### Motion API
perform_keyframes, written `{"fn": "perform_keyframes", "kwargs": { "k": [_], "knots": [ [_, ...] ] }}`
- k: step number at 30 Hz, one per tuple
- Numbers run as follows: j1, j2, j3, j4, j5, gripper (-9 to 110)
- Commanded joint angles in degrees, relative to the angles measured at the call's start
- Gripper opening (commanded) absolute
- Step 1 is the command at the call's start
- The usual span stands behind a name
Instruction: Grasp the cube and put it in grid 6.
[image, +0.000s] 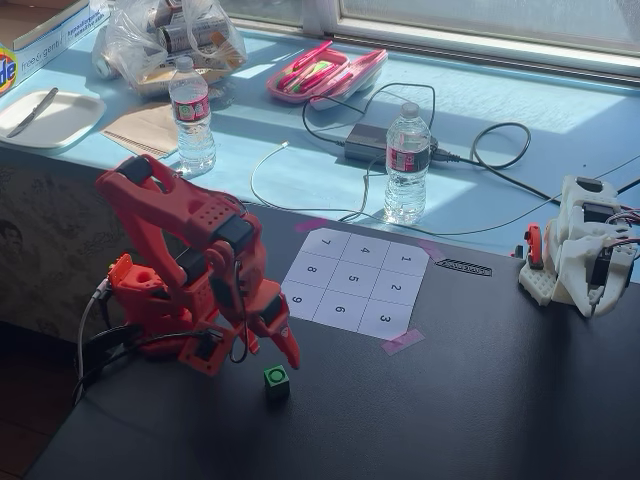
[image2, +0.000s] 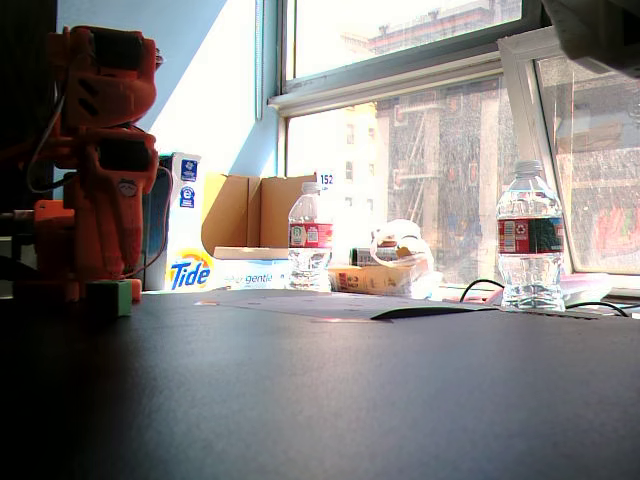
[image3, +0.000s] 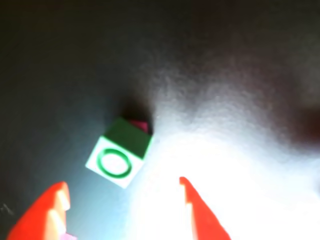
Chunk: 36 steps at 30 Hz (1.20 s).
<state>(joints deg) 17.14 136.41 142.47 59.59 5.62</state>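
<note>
The small green cube (image: 277, 380) with a dark ring on its top face rests on the black table, in front of the numbered sheet. In the wrist view the cube (image3: 119, 152) lies just beyond the two red fingertips, nearer the left one. My red gripper (image: 273, 352) hangs open just above and behind the cube, nothing between its fingers; in the wrist view the gripper (image3: 122, 189) shows a wide gap. Grid 6 (image: 340, 310) is a white cell in the sheet's near row, bare. Low at the left of a fixed view, the cube (image2: 113, 297) sits at the arm's foot.
Two water bottles (image: 406, 165) (image: 191, 118) stand on the blue ledge behind the sheet, among cables and a power brick (image: 366, 143). A white device (image: 580, 245) sits at the table's right. The arm's red base (image: 150, 300) is left of the cube.
</note>
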Motion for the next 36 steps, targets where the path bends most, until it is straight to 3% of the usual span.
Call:
{"fn": "perform_keyframes", "kwargs": {
  "k": [1, 36],
  "knots": [
    [1.0, -1.2, -0.2, -1.3, 0.4, 36],
    [0.7, -18.0, -9.9, -2.2, 7.1, 34]
  ]
}}
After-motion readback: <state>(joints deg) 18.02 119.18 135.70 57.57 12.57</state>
